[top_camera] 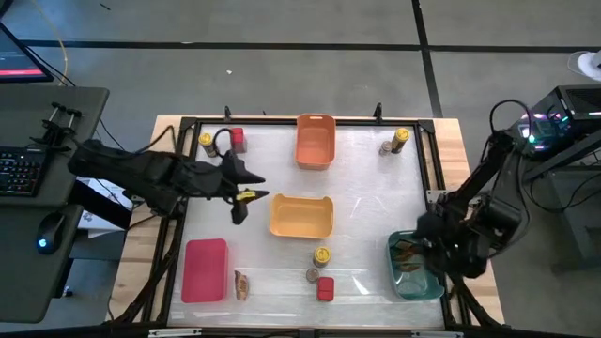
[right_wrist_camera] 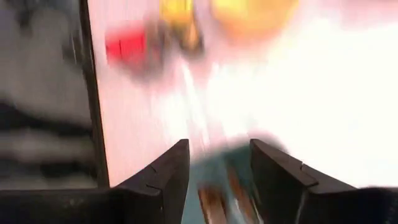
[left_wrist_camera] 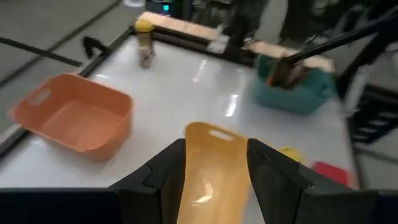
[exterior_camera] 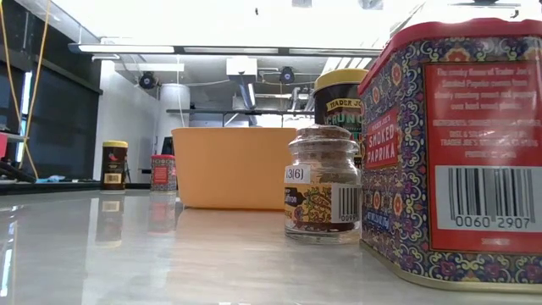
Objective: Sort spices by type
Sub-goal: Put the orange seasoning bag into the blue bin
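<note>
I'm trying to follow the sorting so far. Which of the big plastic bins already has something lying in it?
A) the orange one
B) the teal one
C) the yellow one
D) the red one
B: in the high view brownish packets lie inside the teal bin, under the right hand, while the orange bin, yellow bin and red bin show only bare bottoms.

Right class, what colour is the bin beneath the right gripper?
Teal. The bin shows best in the high view, under the right gripper.
</note>
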`<state>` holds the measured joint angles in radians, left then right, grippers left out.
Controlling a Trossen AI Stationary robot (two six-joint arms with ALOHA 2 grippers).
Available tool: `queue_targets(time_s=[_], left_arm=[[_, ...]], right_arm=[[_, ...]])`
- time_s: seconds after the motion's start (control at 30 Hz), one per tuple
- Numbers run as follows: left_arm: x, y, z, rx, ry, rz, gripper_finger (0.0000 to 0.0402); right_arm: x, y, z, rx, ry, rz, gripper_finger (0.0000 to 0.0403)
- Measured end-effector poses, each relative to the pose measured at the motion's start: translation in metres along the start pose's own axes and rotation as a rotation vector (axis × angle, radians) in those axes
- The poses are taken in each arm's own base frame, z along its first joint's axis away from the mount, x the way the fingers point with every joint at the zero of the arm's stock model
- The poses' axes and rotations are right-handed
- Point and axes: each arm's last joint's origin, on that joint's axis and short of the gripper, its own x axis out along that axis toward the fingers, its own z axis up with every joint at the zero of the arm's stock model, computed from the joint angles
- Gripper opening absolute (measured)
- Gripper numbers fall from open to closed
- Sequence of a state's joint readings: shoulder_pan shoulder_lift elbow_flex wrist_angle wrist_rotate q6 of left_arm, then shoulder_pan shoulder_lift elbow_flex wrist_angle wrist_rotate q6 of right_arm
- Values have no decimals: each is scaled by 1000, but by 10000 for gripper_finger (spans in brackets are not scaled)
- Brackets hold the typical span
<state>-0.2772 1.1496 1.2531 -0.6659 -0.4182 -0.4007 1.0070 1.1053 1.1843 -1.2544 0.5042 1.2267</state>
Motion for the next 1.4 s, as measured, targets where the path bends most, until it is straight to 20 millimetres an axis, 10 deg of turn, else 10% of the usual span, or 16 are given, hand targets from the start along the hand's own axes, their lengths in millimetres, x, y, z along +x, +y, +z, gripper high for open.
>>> queue_targets(time_s=[0.27,0.53,1.4], left_arm=[[-8,-57,-52,-156,469,-299,155],[-11,-115,-106,-702,770,-79,117],[30,-132,-147,-857,809,261,99]], right_arm=[[18,3,42,-60,-212,-3,163],[27,-13,62,2,-238,-92,163],[31,-21,70,-28,-240,-137,163]])
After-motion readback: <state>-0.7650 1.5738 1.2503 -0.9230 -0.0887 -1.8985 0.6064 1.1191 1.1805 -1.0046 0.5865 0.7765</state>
